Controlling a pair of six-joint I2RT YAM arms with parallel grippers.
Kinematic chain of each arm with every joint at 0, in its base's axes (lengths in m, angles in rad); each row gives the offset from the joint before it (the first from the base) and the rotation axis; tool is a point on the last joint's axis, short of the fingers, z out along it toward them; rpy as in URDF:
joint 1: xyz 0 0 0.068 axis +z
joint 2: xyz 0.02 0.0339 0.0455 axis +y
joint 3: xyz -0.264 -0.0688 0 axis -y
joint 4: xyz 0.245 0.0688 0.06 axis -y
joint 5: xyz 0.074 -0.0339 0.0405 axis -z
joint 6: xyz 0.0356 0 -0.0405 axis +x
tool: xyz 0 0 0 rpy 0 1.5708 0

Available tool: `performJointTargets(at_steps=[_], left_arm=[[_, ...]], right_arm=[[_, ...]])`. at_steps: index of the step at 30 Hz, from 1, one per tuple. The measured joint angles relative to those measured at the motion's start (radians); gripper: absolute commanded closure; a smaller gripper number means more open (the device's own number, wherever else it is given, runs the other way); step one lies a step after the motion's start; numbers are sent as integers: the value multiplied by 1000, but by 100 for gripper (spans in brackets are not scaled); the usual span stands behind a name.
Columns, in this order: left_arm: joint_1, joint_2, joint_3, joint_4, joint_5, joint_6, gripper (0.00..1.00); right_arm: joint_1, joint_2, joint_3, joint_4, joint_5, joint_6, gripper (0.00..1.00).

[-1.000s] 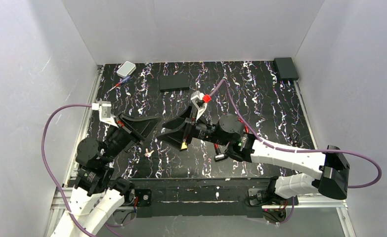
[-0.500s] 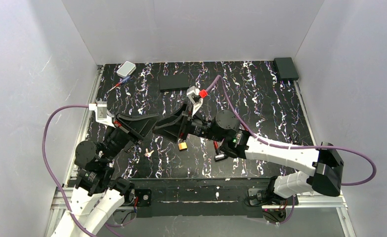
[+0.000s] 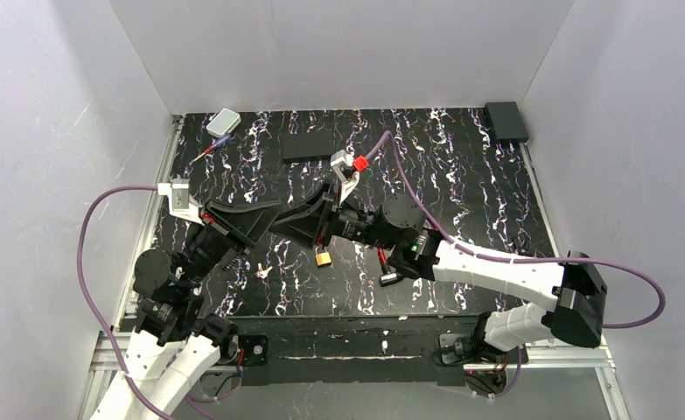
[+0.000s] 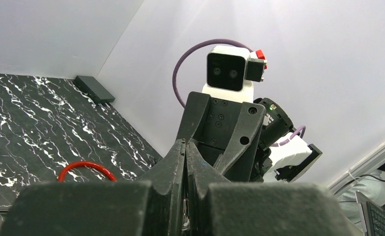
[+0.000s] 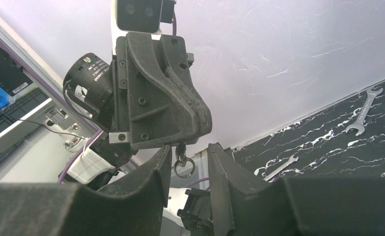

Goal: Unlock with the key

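Left hand is the one to watch. It is clamped shut, and a ringed piece dangles from its fingertips. Only a small metal ring of it shows, so I cannot tell whether it is a key of some sort. That tip hangs right over the gap of the right hand, whose fingers stand apart and hold nothing. The two hands are nose to nose above the bench.

The key, just a pale scrap from above, lies on the bench on the near side of the left hand, toward the arm bases. Neither hand touches it. The left arm is plainly nearer; the right would have to reach past the left one. I can't make out its long axis, since it is too small and any dark end is lost against the black bench. The padlock sits off to the right of the key, on the near side of the right hand.

Against a second ago, the right hand has swung left and away from the bases to meet the left one. The padlock, then only a brass tip under that hand, now shows whole. The key has not shifted.
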Motion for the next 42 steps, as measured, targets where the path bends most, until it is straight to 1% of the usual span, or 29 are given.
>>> performJointTargets(at_steps=[5,10,11,13,14,15,19,20,21,25,28,30,32,35,38,42], left_arm=[[0,1,0,7,-3,-5,100],[0,1,-7,10,-7,-8,100],[0,1,-9,10,-8,-9,100],[0,1,-13,10,-12,-10,100],[0,1,-14,11,-14,-10,100],[0,1,-14,11,-14,-11,100],[0,1,-15,19,-15,-11,100],[0,1,-16,21,-15,-11,97],[0,1,-17,22,-15,-12,91],[0,1,-21,27,-20,-16,56],[0,1,-27,28,-26,-19,33],[0,0,-30,24,-32,-17,22],[0,-6,-30,10,-41,-17,16],[0,-20,-27,-26,-53,-5,11],[0,-29,-9,-90,-71,18,3],[0,-20,61,-235,-100,61,2]], right_arm=[[0,2,8,0,-3,0,72],[0,3,8,-1,-5,1,72],[0,3,8,-1,-7,1,74],[0,4,8,-3,-12,1,86],[0,5,8,-2,-12,0,94],[0,5,8,-2,-12,0,99],[-4,5,8,-2,-11,5,99],[-4,5,8,-1,-11,5,99],[-4,5,8,-1,-11,5,99],[-4,5,8,-3,-12,3,99],[-4,5,6,-4,-11,2,99],[-4,-2,-5,-6,-10,0,99],[-4,-18,-28,-19,-4,-2,99],[-4,-48,-64,-39,10,-6,99],[-4,-84,-98,-65,25,-14,99],[-4,-132,-134,-107,49,-25,99]])
